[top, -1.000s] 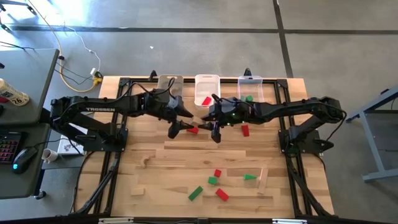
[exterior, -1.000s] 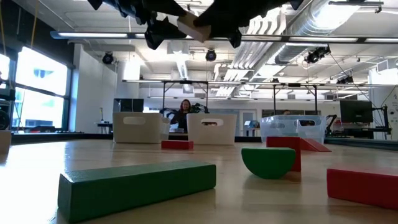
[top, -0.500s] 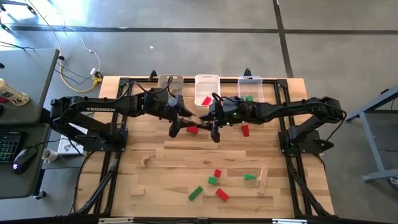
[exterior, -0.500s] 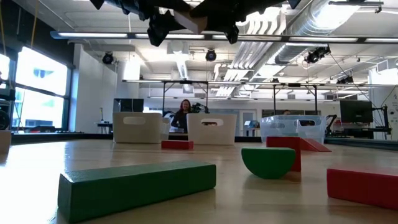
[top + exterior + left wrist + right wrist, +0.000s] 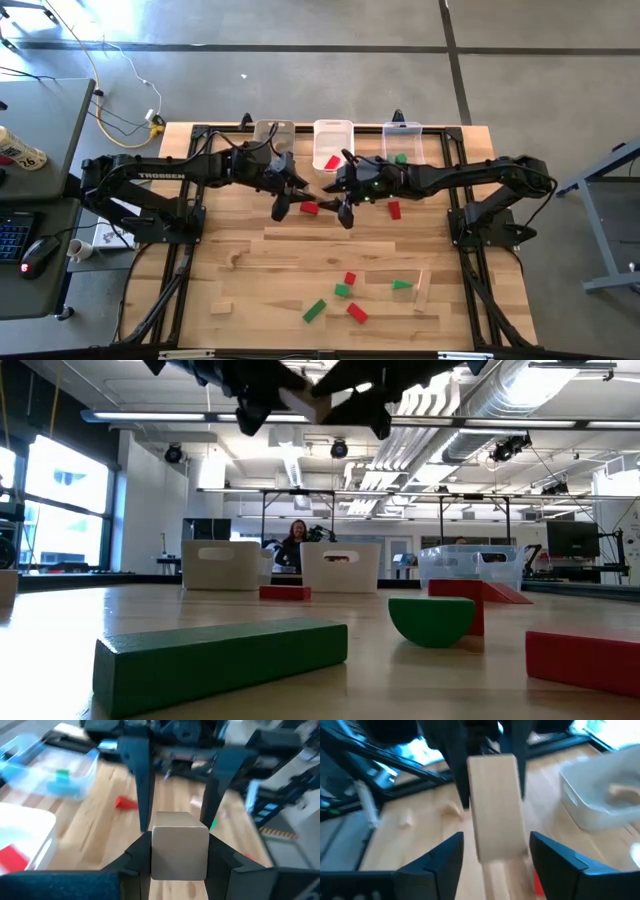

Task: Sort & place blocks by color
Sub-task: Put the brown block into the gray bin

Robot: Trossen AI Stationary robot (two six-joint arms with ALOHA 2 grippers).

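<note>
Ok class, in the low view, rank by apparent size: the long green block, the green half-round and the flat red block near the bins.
1. Long green block, largest, but nearest the camera.
2. Green half-round.
3. Flat red block, smallest, but farthest off, so true size is unsure.

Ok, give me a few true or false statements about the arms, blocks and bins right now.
1. The left gripper grips a plain wood block. True.
2. The right gripper has its fingers clamped on that block. False: they stand open on either side of it.
3. The middle bin holds a green block. False: it holds a red block.
4. A red brick lies on the table near the grippers. True.
</note>
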